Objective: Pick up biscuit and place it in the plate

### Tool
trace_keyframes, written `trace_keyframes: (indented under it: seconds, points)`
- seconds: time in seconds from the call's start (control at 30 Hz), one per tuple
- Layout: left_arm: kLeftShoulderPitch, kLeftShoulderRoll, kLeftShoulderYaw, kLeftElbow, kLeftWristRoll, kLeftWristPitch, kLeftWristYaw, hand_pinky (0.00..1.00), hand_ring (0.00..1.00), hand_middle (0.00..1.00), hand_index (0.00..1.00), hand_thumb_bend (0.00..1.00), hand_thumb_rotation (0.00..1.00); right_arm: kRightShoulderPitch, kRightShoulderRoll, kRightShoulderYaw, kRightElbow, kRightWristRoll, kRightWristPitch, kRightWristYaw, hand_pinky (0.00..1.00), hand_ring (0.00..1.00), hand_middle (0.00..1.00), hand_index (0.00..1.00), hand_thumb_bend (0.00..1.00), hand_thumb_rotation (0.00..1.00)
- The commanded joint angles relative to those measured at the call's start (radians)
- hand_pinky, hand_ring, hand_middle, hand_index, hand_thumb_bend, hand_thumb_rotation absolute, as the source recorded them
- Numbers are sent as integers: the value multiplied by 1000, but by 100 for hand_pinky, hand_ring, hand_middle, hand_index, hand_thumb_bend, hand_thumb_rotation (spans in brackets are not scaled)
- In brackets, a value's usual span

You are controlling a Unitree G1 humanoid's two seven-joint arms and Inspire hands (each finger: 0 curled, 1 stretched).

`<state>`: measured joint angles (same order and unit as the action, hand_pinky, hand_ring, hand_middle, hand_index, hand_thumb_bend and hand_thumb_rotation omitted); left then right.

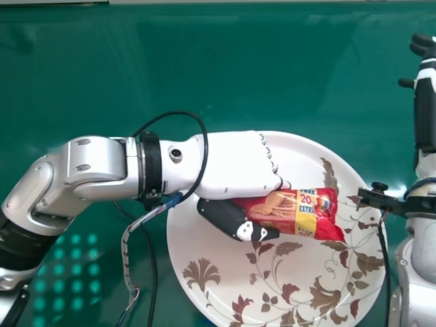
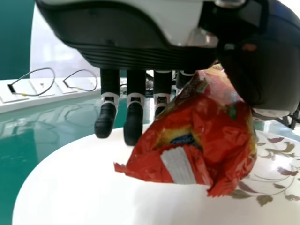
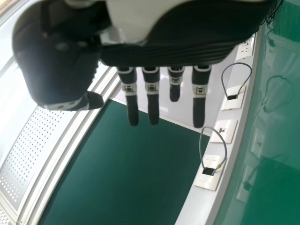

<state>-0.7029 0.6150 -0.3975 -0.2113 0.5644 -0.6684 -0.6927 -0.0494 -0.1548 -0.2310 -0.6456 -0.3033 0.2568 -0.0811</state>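
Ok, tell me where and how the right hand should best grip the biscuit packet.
Pinch the packet by its free end, probably best from the robot's right: the left hand covers the other end, while this one juts out over the plate.

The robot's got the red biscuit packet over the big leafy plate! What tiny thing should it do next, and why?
I think the left hand should gently lower the biscuit packet before letting go. Its thumb seems to pinch the packet, which is already over the plate.
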Motion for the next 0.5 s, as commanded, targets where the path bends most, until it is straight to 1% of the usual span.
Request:
trace_keyframes:
  seconds: [0.0, 0.03, 0.07, 0.1, 0.13, 0.17, 0.23, 0.27, 0.47]
  points:
    - [-17, 14, 19, -6, -32, -6, -4, 49, 68, 78, 88, 67, 77, 8, 7, -2, -1, 5, -18, -11, 72, 81, 85, 84, 38, 29]
    - [-20, 17, 21, -6, -36, -2, -10, 59, 80, 88, 94, 78, 89, 8, 7, -3, 1, 8, -23, -10, 73, 82, 87, 85, 38, 29]
    - [-23, 18, 22, -5, -40, -1, -12, 68, 88, 94, 97, 86, 94, 7, 6, -4, 3, 12, -27, -10, 74, 83, 88, 86, 38, 28]
    - [-26, 20, 23, -1, -44, -1, -13, 77, 94, 97, 98, 91, 97, 6, 6, -5, 5, 15, -29, -9, 75, 84, 88, 86, 37, 28]
    - [-29, 20, 24, 2, -45, -4, -10, 85, 97, 98, 99, 94, 99, 6, 6, -5, 6, 15, -29, -10, 75, 84, 88, 87, 37, 28]
    - [-32, 20, 26, 6, -46, -8, -6, 92, 99, 99, 100, 97, 99, 6, 6, -5, 7, 14, -29, -11, 75, 84, 88, 87, 37, 28]
    - [-38, 22, 28, 13, -45, -16, -2, 98, 100, 100, 100, 100, 100, 6, 6, -5, 8, 11, -30, -12, 76, 85, 89, 87, 37, 29]
    - [-41, 23, 28, 14, -42, -19, -3, 99, 100, 100, 100, 100, 100, 6, 6, -6, 11, 12, -35, -13, 77, 85, 89, 87, 37, 29]
    - [-52, 33, 31, 11, -33, -25, -12, 100, 100, 100, 100, 100, 100, 8, 8, -7, 10, 19, -37, -12, 74, 84, 88, 86, 38, 31]
